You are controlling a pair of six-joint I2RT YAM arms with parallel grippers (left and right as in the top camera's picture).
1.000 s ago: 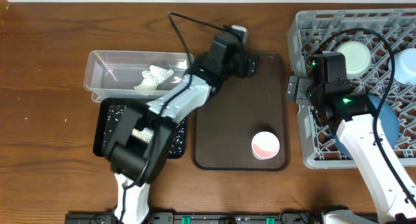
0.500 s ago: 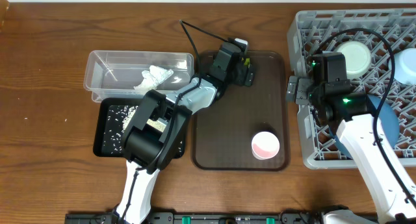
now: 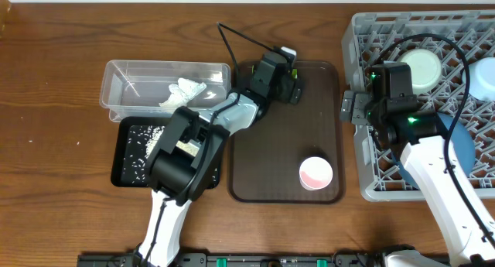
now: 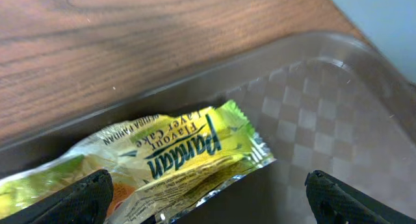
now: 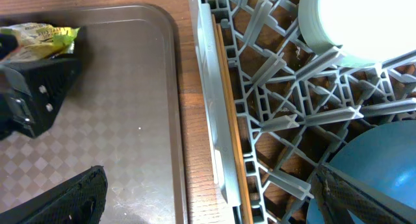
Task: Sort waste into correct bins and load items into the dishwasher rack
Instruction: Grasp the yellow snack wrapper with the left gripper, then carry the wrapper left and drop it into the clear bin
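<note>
Left arm [image 3: 189,155] has swung its elbow to the right since a second ago, and the left gripper [image 3: 291,81] has come down at the far left corner of the brown tray [image 3: 278,143]. No visible change over the last half second. Right arm, cup and rack contents haven't shifted.

- Clear tub [image 3: 108,81]: far left on the table [image 3: 46,104], crumpled tissue [image 3: 184,93] inside.
- Black tray [image 3: 117,155]: touching the tub's near side. Rice grains [image 3: 143,147] are scattered in it and are now mostly uncovered; a second ago the arm hid most of them.
- Left gripper, wrist view [image 4: 211,195]: fingers spread wide, holding nothing. Snack wrapper [image 4: 182,152] lies flat on the brown tray by its far rim, between and just ahead of the fingertips. Can't tell if the left tip touches it. It's mostly hidden under the gripper in the overhead view and also shows in the right wrist view [image 5: 42,36].
- Pink cup [image 3: 315,172]: upright at the near right of the brown tray, well apart from both grippers.
- Right gripper [image 3: 349,108]: fingers fully spread, empty, hanging over the left wall of the dishwasher rack [image 3: 363,23].
- In the rack: mint-white bowl [image 3: 421,66] toward the far side, blue plate [image 3: 464,143] nearer, partly under the right arm.
</note>
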